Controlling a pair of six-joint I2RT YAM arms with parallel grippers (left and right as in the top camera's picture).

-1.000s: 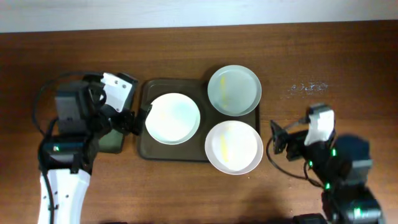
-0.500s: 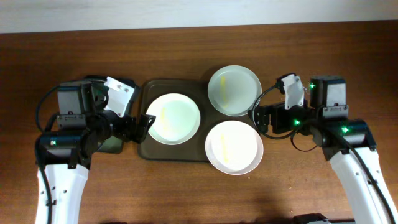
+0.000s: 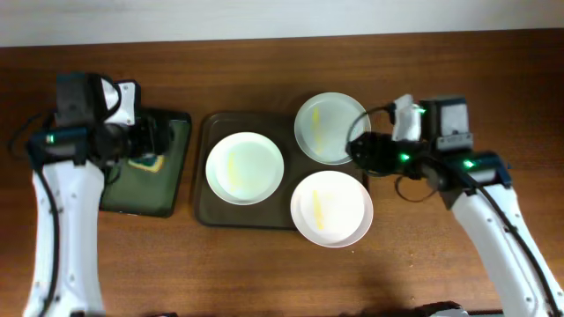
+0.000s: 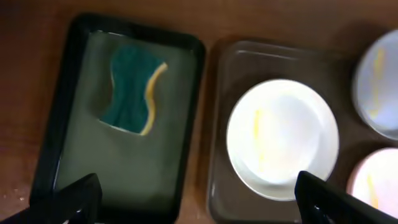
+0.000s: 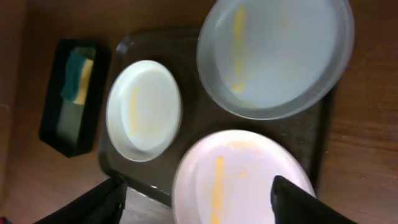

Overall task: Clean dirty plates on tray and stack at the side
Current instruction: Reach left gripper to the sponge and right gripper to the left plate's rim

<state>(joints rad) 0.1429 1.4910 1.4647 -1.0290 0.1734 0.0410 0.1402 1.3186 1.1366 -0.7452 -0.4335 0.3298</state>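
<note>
Three round white plates (image 3: 245, 167), yellow-smeared, lie on the dark brown rectangular tray (image 3: 204, 210) mid-desk, none stacked yet. The left gripper (image 4: 199, 208) hangs wide apart over the green-yellow sponge (image 4: 130, 90) in its small black tray (image 4: 186, 162) toward the left edge, likely to fetch it. The right gripper (image 5: 199, 205), also parted, hovers over the plates.

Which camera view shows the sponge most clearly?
Left wrist: the whole sponge lies unobstructed in the black tray. Overhead, the left arm covers most of it. In the right wrist view it is small, near the left edge.
</note>
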